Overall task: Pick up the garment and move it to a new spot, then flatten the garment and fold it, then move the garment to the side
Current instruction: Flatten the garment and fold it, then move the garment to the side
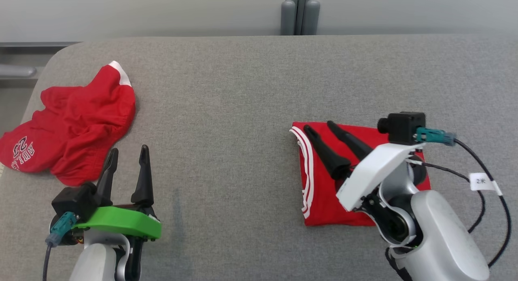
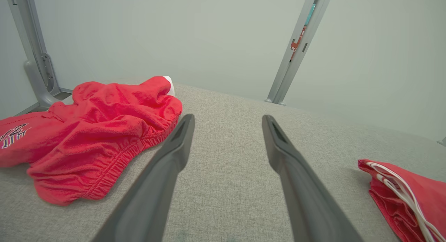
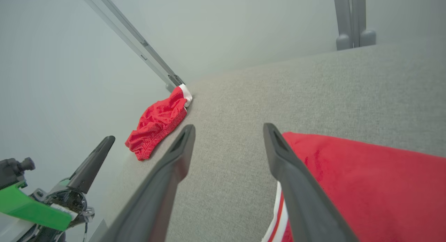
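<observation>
The grey fabric table (image 1: pixel 243 90) has a broad bare stretch across its middle and far side, between two red heaps that lie well apart. Its far-left corner is rounded, and its far edge meets a pale wall with a grey post (image 1: pixel 299 11) standing at the middle. The folded garment (image 1: pixel 319 200), red with white stripes along its left edge, lies flat on the right near part of the table, its corners roughly square. The crumpled red shorts (image 1: pixel 77 123) sit at the far left, reaching the table's left edge, with white lettering on the part nearest that edge. The right gripper (image 1: pixel 319 125) hangs over the folded garment, pointing far and left, its tips near the cloth's far-left corner; its fingers (image 1: pixel 323 151) stand apart and clamp nothing, and whether they brush the cloth I cannot tell. The left gripper (image 1: pixel 129 149) is at the near left, just beside the near-right edge of the shorts; its fingers (image 1: pixel 142 171) are spread wide with bare table between them, holding nothing. A black cable with a white tag (image 1: pixel 481 182) loops off the right wrist over the table's right side.
</observation>
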Tool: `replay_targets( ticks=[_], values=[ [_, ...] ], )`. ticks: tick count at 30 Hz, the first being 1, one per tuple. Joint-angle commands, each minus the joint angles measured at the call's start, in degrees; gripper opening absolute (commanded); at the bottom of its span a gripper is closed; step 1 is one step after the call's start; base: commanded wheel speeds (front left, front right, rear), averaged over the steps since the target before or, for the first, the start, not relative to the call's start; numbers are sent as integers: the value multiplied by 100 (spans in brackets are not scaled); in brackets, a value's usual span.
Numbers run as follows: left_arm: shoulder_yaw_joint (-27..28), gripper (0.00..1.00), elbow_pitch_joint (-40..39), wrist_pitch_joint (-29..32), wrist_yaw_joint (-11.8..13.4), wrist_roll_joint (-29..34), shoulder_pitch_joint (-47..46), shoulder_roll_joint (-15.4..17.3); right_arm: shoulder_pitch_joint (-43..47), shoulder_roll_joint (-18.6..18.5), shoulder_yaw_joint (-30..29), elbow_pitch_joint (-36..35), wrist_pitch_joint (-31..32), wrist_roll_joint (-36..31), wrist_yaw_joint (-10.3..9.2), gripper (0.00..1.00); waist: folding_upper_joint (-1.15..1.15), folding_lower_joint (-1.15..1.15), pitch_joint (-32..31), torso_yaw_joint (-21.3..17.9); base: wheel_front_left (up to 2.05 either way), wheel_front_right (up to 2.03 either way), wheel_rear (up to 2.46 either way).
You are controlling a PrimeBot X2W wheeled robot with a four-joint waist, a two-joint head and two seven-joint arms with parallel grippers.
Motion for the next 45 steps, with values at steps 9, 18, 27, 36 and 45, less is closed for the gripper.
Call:
replay_targets(
  ticks=[9,18,27,36,45],
  values=[
    [50,100,-28,-17,-16,77,237,-98,884,-583,-1008,-336,-1498,-1823,0,100,0,0,-332,-196,0,0,0],
    [82,100,51,-17,-17,158,376,-42,1223,-758,-1454,600,-2545,-2565,-1,100,0,0,-568,-402,0,0,0],
    [113,100,135,-17,-16,190,513,-51,1145,-848,-1419,1113,-2759,-2534,-1,100,0,0,-712,-539,0,0,0],
    [151,100,151,-17,-15,241,598,-81,1052,-944,-1275,1145,-2720,-2441,-1,100,0,0,-757,-554,0,0,0],
    [171,100,118,-17,-15,258,613,-97,1003,-916,-1224,1170,-2653,-2395,-1,100,0,0,-724,-508,0,0,0]
  ],
)
